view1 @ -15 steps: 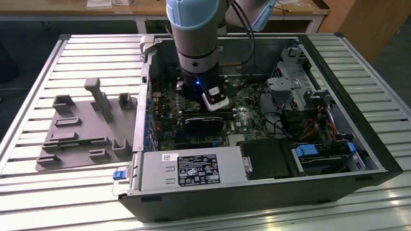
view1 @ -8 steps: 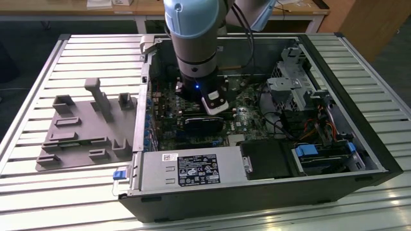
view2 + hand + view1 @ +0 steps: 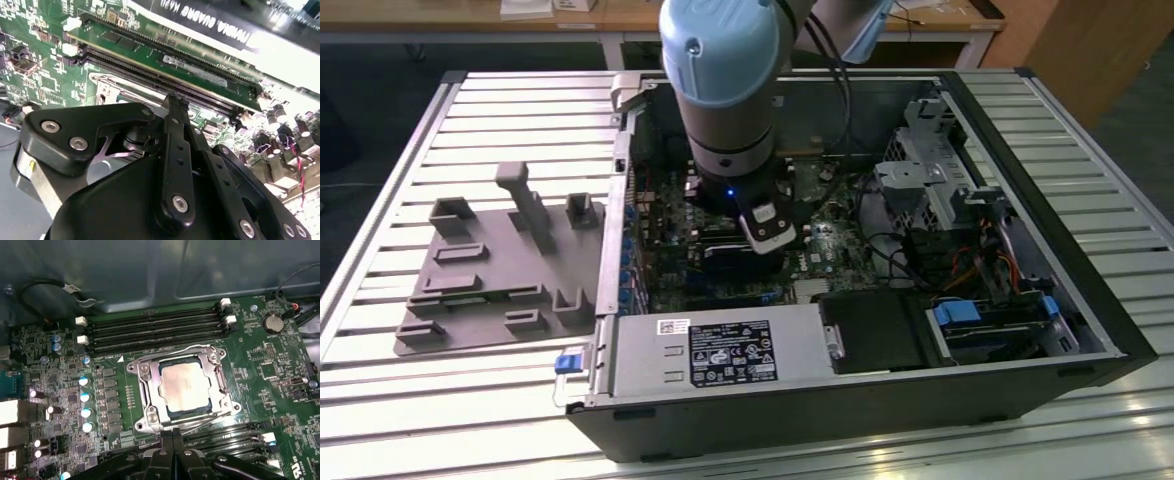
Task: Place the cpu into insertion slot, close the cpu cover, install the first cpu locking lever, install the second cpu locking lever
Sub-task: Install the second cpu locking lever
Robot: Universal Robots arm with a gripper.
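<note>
Silver-grey metal marks the cpu [image 3: 184, 387], which is seen in the first wrist view lying flat in the insertion slot [image 3: 181, 390] on the green motherboard [image 3: 265, 375], so the first step is judged done. The cpu cover [image 3: 150, 390] is seen lowered around the chip, its frame lying flat with the chip showing through the square opening; the closing step also appears done. Thin wire levers can be made out along the edges of the socket, one running across the far edge [image 3: 192, 348] and one crossing near the edge closest to the gripper [image 3: 200, 424]. Whether either is hooked under its catch cannot be told, so the two lever steps are judged to be still open or in hand.

In the exterior view the arm [image 3: 727, 100] is seen reaching down into the open computer case [image 3: 854, 400], wrist slightly tilted, over the middle of the board. The gripper [image 3: 172, 440] is held low, just beside the near edge of the socket. Its black fingers [image 3: 172, 455] are seen drawn together at the tips with no gap between them, and nothing is clamped, as far as can be seen. A grey parts tray [image 3: 494, 270] is seen on the table at the exterior view's left of the case
</note>
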